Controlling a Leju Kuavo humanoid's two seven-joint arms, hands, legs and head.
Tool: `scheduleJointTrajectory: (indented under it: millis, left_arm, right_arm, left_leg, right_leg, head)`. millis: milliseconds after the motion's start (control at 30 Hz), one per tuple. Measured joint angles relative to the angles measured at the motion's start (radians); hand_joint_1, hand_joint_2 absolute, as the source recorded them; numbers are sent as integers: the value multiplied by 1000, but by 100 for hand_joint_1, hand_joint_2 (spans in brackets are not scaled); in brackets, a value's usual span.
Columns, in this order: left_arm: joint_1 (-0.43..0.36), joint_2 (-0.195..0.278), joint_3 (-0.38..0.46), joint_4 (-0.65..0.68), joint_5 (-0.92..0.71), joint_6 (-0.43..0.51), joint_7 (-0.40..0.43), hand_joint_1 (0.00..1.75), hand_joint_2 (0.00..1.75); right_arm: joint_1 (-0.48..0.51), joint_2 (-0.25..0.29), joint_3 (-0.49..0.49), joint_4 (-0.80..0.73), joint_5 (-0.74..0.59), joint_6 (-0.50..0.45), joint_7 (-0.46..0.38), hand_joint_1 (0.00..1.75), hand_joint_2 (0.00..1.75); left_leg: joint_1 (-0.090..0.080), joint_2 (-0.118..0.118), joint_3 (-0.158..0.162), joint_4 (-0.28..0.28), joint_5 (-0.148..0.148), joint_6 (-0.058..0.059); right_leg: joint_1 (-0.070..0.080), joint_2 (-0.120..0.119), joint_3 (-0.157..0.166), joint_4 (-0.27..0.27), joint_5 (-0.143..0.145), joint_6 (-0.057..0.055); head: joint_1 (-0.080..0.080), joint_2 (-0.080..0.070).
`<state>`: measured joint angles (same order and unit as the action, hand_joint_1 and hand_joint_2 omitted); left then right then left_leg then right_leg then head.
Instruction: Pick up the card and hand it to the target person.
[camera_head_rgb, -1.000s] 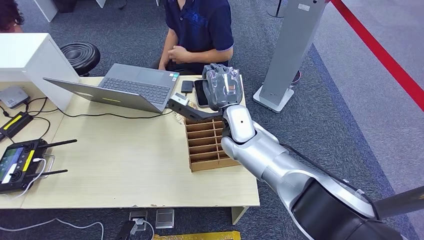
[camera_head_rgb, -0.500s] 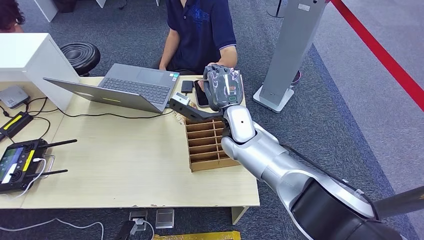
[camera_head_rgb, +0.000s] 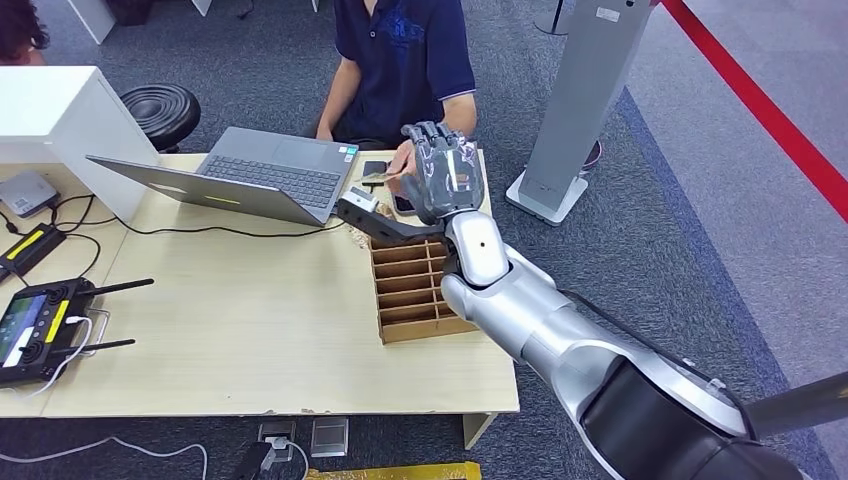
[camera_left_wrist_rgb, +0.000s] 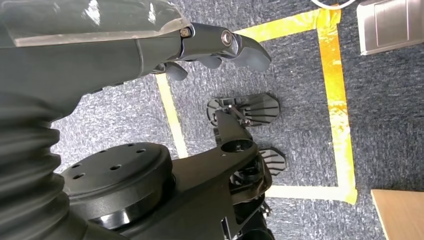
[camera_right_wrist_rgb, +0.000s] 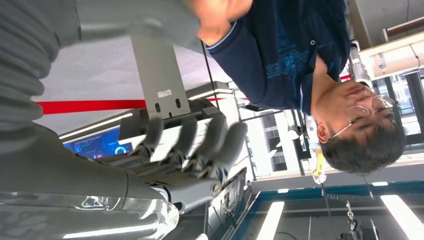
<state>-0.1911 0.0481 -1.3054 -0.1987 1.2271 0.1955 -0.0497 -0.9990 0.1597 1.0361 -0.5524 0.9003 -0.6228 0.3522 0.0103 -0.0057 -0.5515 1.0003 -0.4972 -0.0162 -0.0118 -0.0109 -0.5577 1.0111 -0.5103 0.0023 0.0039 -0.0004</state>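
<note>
No brand or writing could be read anywhere. The cardboard divider box (camera_head_rgb: 415, 288) sat on the worktop (camera_head_rgb: 250, 330) just below the right hand (camera_head_rgb: 445, 180), its slots showing nothing inside. That hand was raised with its fingers (camera_head_rgb: 430, 135) spread apart, holding nothing. The card (camera_head_rgb: 375, 178) was just beside those fingers, pinched in the person's hand (camera_head_rgb: 403, 160). The left hand (camera_left_wrist_rgb: 150, 45) hung over the carpet, fingers extended and holding nothing.

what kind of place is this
Probably an office or robotics lab workspace: a desk with an open laptop, a remote controller and cables, grey carpet marked with yellow tape, and a person sitting across from the robot.
</note>
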Motion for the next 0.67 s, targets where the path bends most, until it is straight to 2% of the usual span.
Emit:
scheduleJointTrajectory:
  millis: [167,267,333,500,567,667]
  left_arm:
    - [2,0,-1,0,12,12,4,0,0]
    - [5,0,-1,0,21,17,0,0,0]
    - [10,0,-1,0,29,20,-5,0,0]
    - [28,2,0,0,53,28,-21,0,0]
    - [39,3,0,0,61,29,-28,0,0]
    - [53,6,2,0,71,29,-37,0,0]
  right_arm:
    - [3,0,-2,-1,-48,-12,-27,0,175]
    - [14,0,-15,-11,-132,-18,-75,0,175]
    - [31,0,-33,-28,-244,-10,-138,0,175]
    - [107,-16,-97,-113,-628,58,-321,0,175]
    - [149,-39,-119,-171,-743,81,-347,0,175]
    - [207,-82,-141,-255,-844,111,-363,0,175]
  left_leg:
    - [0,0,0,0,0,0]
    - [0,0,0,0,0,0]
    - [0,0,0,0,0,0]
    - [0,0,0,0,0,0]
    - [0,0,0,0,0,0]
    - [0,0,0,0,0,0]
  right_leg:
    - [0,0,0,0,0,0]
    - [0,0,0,0,0,0]
    - [0,0,0,0,0,0]
    - [0,0,0,0,0,0]
    - [0,0,0,0,0,0]
    - [0,0,0,-1,0,0]
  head:
    - [1,0]
    - [1,0]
    - [1,0]
    - [0,0]
    - [0,0]
    - [1,0]
